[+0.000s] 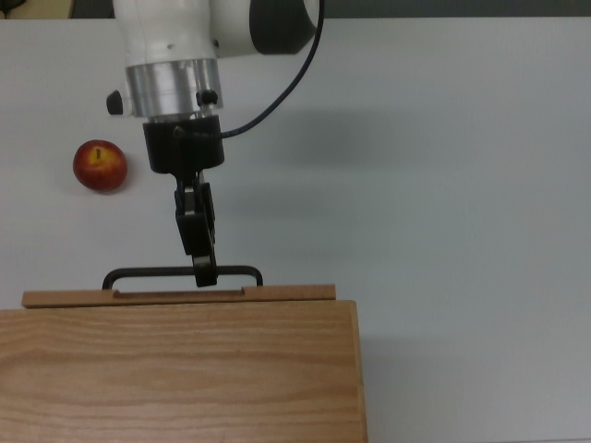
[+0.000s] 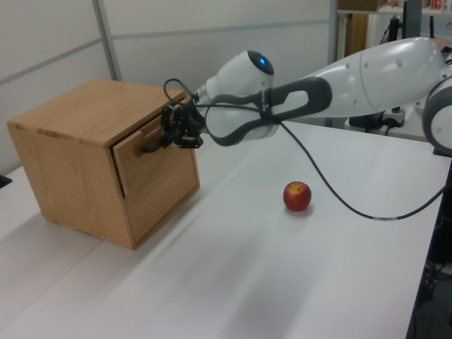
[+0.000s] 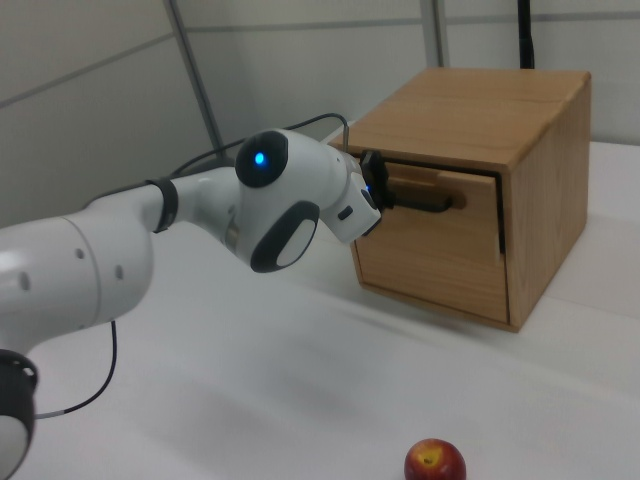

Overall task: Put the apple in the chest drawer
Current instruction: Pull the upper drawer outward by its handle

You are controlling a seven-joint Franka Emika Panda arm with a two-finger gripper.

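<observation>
Our fingers are clenched on the black bar handle [image 1: 182, 274], near its middle, with the gripper [image 1: 204, 273] reaching straight in from the arm [image 2: 367, 74]. The chest drawer [image 2: 152, 169] has just cracked open: in the top view a thin strip of its front edge shows proud of the chest [image 1: 175, 374], and in the left view a dark gap runs down its side.

We judge the step in hand to be drawing the drawer out far enough to take the apple. To do it well, we should pull square to the drawer face, toward 12 o'clock in the top view, so the box does not bind on its runners or drag the chest along the table. We want a level wrist and a steady pull, with the grip kept central on the bar.

The apple [image 1: 100, 165] sits alone on the table [image 1: 443, 166], well apart from the chest, at about 10 o'clock from the gripper in the top view; in the left view it lies at roughly 4 o'clock from the gripper.

The table is plain white. Pale wall panels [image 2: 212, 28] stand behind it, and in the left view other furniture shows at 1 o'clock.
</observation>
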